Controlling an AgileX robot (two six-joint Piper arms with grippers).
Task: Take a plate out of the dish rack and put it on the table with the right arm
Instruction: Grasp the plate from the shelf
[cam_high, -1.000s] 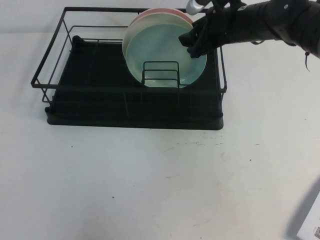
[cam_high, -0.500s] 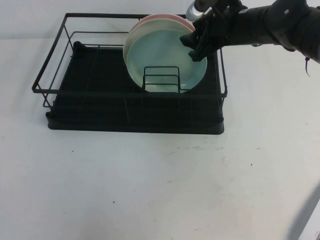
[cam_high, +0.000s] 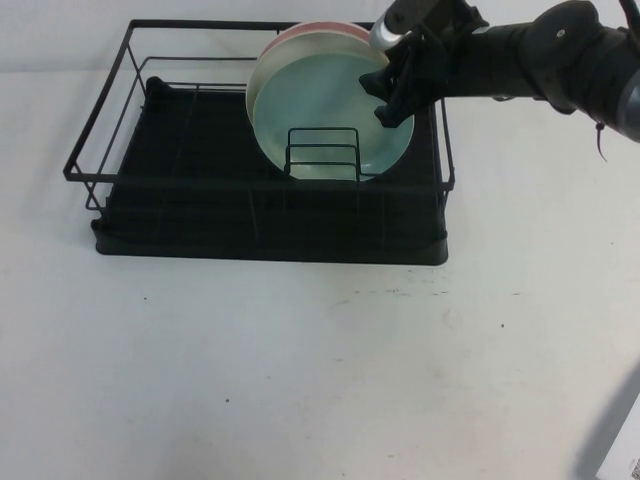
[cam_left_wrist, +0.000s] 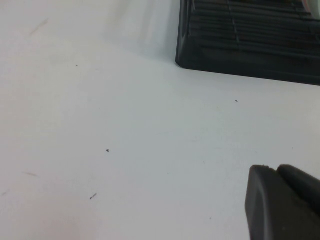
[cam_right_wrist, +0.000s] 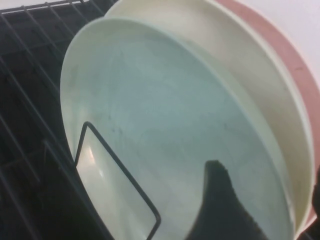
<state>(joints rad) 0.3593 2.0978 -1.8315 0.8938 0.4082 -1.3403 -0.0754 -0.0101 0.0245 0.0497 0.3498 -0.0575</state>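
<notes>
The mint-green plate (cam_high: 325, 115) stands upright in the black wire dish rack (cam_high: 100, 150), in front of a cream-white plate (cam_high: 262, 70) and a pink plate (cam_high: 325, 27). My right gripper (cam_high: 392, 85) is at the plates' upper right rim. In the right wrist view it (cam_right_wrist: 267, 172) is open: one finger (cam_right_wrist: 220, 200) lies in front of the mint plate (cam_right_wrist: 165, 130), the other shows at the picture's edge. My left gripper (cam_left_wrist: 275, 170) is shut and empty, low over the white table (cam_left_wrist: 100, 125), and is out of the high view.
A small wire divider (cam_high: 322, 150) stands in front of the mint plate's lower part. The rack's tray corner (cam_left_wrist: 240, 45) lies beyond the left gripper. White table (cam_high: 300, 380) spreads in front of the rack. A pale object (cam_high: 620, 440) sits at the front right corner.
My right gripper has shifted slightly at the plates' upper right rim. The plates stand as before in the rack.
</notes>
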